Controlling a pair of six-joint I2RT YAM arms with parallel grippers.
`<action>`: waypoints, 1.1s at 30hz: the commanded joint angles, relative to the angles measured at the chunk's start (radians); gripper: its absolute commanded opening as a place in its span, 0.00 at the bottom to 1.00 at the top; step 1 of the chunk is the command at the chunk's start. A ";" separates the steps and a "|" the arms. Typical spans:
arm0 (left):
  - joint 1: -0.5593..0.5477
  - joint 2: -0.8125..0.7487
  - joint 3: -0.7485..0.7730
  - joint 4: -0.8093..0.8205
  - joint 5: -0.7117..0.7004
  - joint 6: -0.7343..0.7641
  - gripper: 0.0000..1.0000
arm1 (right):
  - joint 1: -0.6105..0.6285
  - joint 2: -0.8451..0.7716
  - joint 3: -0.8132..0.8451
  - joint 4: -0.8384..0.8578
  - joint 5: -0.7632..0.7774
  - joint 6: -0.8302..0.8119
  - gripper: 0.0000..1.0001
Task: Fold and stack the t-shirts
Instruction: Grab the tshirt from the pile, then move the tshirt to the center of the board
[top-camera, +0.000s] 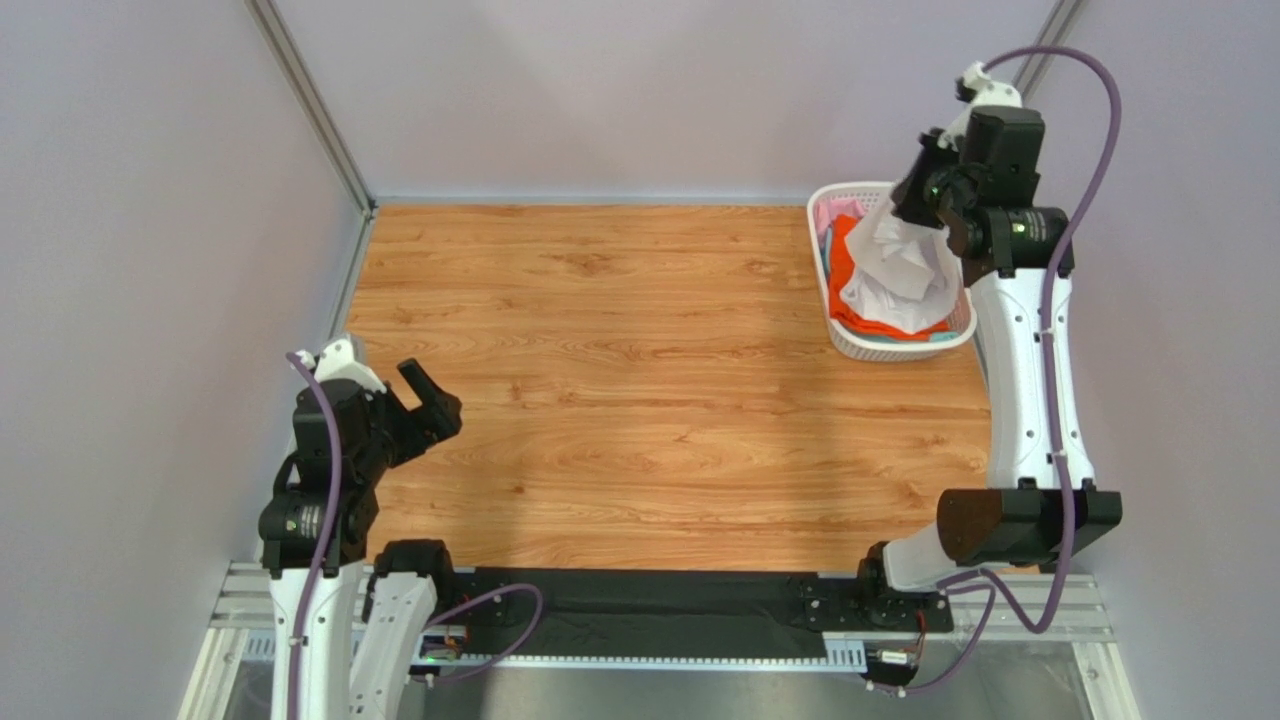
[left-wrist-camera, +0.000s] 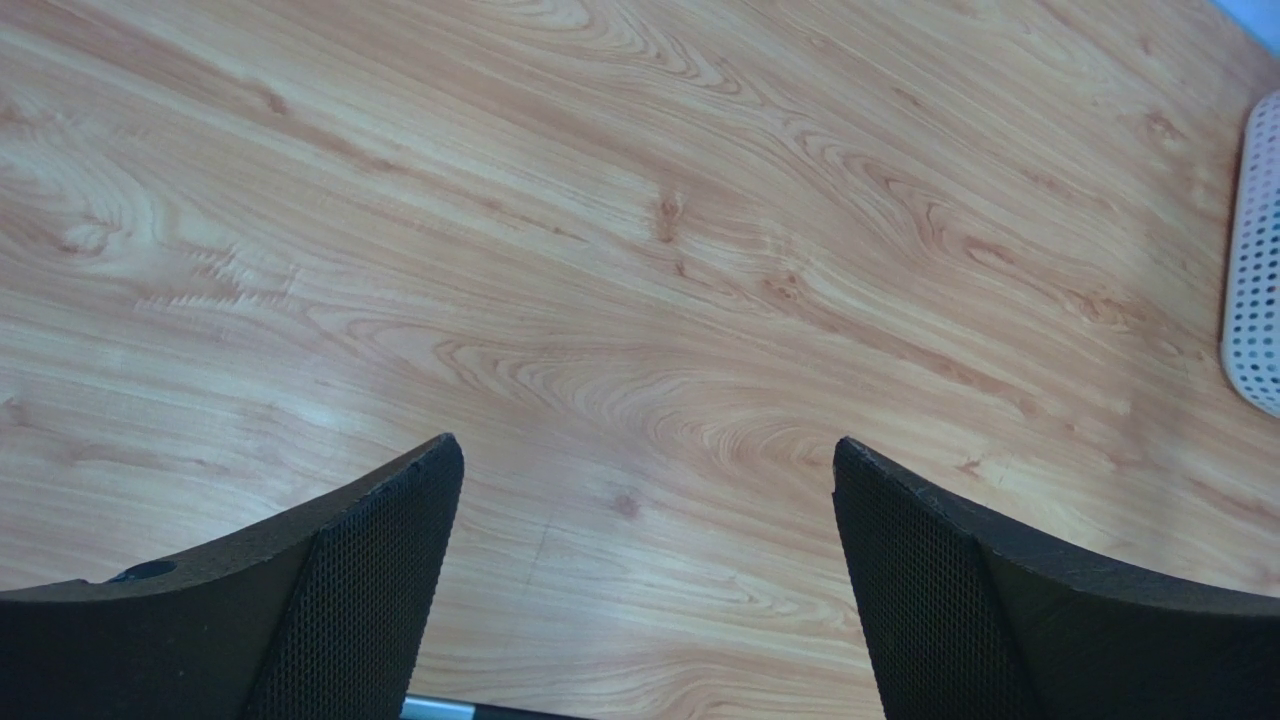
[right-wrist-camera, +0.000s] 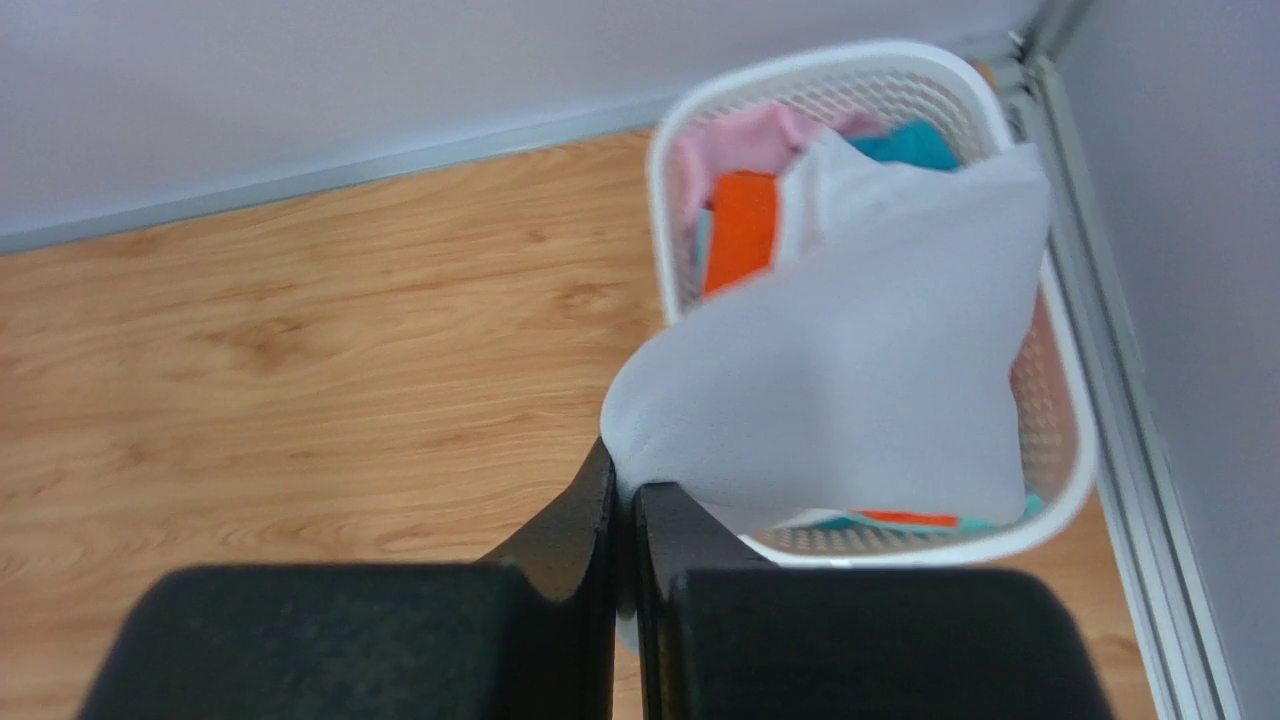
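- Cloth in the grip at the upper right of the overhead frame: the right end effector (top-camera: 920, 192) is clamped on the white t-shirt (top-camera: 902, 270), with a pinch of fabric caught between its tips.
- Right wrist view confirms it. The two black fingers (right-wrist-camera: 594, 518) meet almost flush, and the white cloth fans out from that pinch toward the right of the frame.
- The white t-shirt hangs bunched and creased over the basket (top-camera: 824, 293), covering most of its opening. Its lower folds reach down inside; whether they are free of the pile below, I cannot tell.
- The basket, white plastic lattice, sits at the upper right of the wooden surface (top-camera: 631, 360), close to the back wall and just beside the right arm.
- More t-shirts lie inside it. The orange t-shirt (right-wrist-camera: 739, 225) shows along the left side of the basket, beside the white cloth.
- The pink t-shirt (right-wrist-camera: 744, 143) peeks out at the far rim, and the teal t-shirt (right-wrist-camera: 909, 146) sits next to it at the top of the frame.
- A thin strip of orange and teal also shows under the white cloth at the near rim.
- Down at the lower left, the left end effector (top-camera: 428, 393) is spread wide with nothing between its fingers, well apart from the basket.
- Its wrist view shows only wood grain below, with the basket's lattice at the right edge of the frame.
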 joint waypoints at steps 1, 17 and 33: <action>0.003 -0.012 -0.002 -0.003 0.022 -0.015 1.00 | 0.149 -0.041 0.161 -0.062 -0.069 -0.074 0.00; 0.005 -0.077 0.071 -0.112 0.021 -0.050 1.00 | 0.658 -0.121 0.207 0.196 -0.142 -0.013 0.00; 0.003 -0.034 -0.201 -0.075 0.308 -0.165 1.00 | 0.465 -0.313 -0.778 0.138 0.356 0.154 1.00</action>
